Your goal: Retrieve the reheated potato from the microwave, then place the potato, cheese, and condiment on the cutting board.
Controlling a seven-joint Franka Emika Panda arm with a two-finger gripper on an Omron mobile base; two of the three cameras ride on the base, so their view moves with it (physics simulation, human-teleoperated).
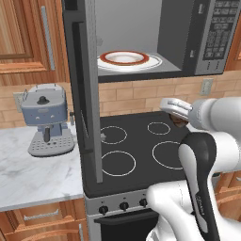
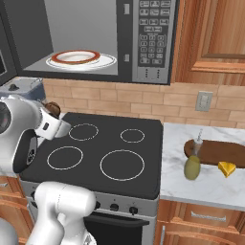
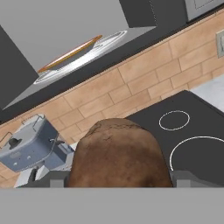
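hand (image 3: 118, 186): clamped on potato (image 3: 119, 153) | fingertips: hidden by potato | microwave (image 2: 95, 38): door open

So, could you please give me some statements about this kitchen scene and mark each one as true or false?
1. The potato is held in the gripper above the stove. True.
2. The microwave door is closed. False: it stands open, and the white plate inside is in view.
3. The cheese lies on the cutting board. False: it lies on the counter, at the board's front edge.
4. The condiment stands at the left end of the board. True.
5. The plate carries the potato. False: the plate is bare.
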